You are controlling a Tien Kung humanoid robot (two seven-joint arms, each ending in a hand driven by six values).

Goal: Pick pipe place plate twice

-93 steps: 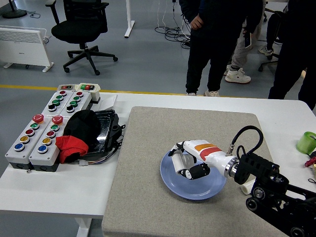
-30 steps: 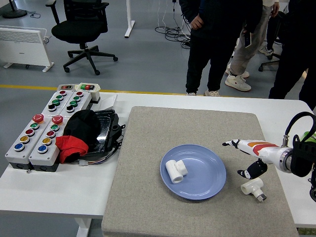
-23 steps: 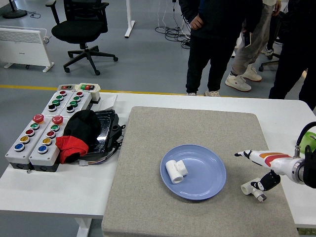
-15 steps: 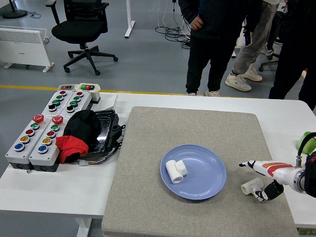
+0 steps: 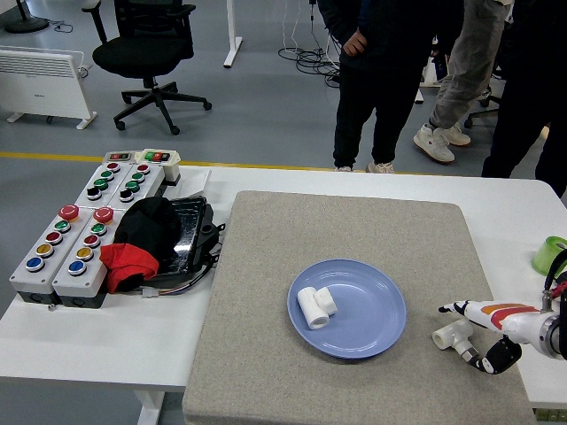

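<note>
A blue plate (image 5: 372, 332) sits on the grey mat (image 5: 337, 230) with one white pipe fitting (image 5: 315, 306) lying in its left half. A second white pipe fitting (image 5: 454, 336) lies on the mat to the right of the plate. My right hand (image 5: 483, 332) is white with an orange stripe. It comes in from the right edge and hovers over that fitting, fingers spread around it, holding nothing. The left arm does not show.
Several grey button boxes (image 5: 66, 239) and a black tray (image 5: 186, 235) with black and red cloth (image 5: 137, 243) sit at the left. A green roll (image 5: 551, 255) is at the right edge. People stand beyond the far side.
My right hand left the plate, where it set down the first fitting, and drew back right and toward me. It now hovers low over the second fitting on the mat.
</note>
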